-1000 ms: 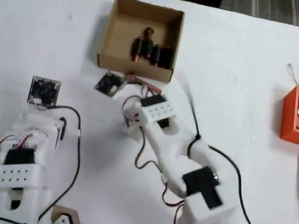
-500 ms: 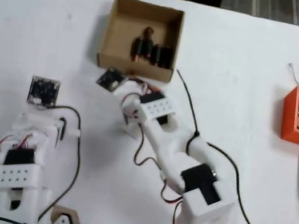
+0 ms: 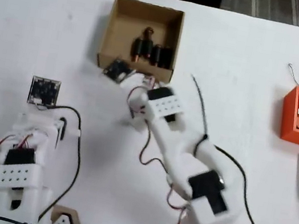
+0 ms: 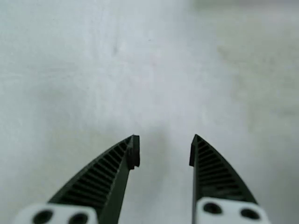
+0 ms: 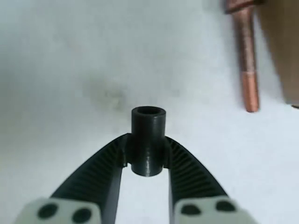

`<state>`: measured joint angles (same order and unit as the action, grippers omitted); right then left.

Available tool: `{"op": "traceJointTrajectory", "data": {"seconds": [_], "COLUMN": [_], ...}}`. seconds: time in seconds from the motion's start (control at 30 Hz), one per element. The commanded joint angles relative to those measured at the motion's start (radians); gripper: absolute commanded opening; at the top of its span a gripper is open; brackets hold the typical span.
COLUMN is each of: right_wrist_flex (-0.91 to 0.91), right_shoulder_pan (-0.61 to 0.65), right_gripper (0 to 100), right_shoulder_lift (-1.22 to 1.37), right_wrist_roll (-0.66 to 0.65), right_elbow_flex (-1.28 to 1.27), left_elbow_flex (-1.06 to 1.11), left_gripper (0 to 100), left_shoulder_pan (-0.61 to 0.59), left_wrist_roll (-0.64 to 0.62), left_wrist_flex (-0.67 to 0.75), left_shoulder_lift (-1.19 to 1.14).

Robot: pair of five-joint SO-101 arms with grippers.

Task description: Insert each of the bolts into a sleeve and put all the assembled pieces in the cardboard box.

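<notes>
Toward the table's far edge, by the cardboard box (image 3: 147,10), right gripper (image 5: 147,158) is clamped on a black sleeve (image 5: 148,135), open end clear. Copper bolt (image 5: 247,60) lies flat just beside the box. Keep sleeve and bolt coaxial, push slow. Left gripper (image 4: 163,151): jaws apart, empty, near front-left corner.

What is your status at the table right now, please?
Right gripper shut on black sleeve. Left gripper open, holding nothing. Copper bolt loose on table beside cardboard box.
</notes>
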<state>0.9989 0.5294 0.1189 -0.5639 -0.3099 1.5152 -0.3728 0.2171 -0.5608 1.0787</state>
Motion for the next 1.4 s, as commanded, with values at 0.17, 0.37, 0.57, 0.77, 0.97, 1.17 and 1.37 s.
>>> {"op": "traceJointTrajectory", "data": {"seconds": [0.17, 0.37, 0.57, 0.77, 0.97, 1.17, 1.37], "right_wrist_flex": [0.17, 0.171, 0.156, 0.079, 0.03, -0.077, -0.148], "right_shoulder_pan": [-0.216, -0.437, -0.538, -0.598, -0.63, -0.627, -0.628], "right_gripper": [2.0, 2.0, 2.0, 2.0, 2.0, 2.0, 2.0], "right_shoulder_lift": [-0.512, -0.751, -0.863, -0.92, -0.963, -0.96, -0.958], "right_wrist_roll": [0.181, 0.368, 0.551, 0.551, 0.555, 0.552, 0.557], "right_elbow_flex": [0.04, 0.037, -0.044, -0.058, -0.058, -0.058, -0.058], "left_elbow_flex": [-0.015, -0.196, -0.403, -0.731, -1.285, -1.687, -1.745], "left_gripper": [20, 20, 20, 20, 20, 20, 20], "left_shoulder_pan": [0.009, 0.089, 0.313, 0.446, 0.548, 0.568, 0.598], "left_wrist_roll": [0.005, 0.011, -0.087, -0.196, -0.342, -0.505, -0.611], "left_wrist_flex": [0.017, -0.098, -0.224, -0.388, -0.726, -0.858, -0.87], "left_shoulder_lift": [0.002, -0.005, -0.026, -0.419, -0.881, -1.129, -1.304]}}
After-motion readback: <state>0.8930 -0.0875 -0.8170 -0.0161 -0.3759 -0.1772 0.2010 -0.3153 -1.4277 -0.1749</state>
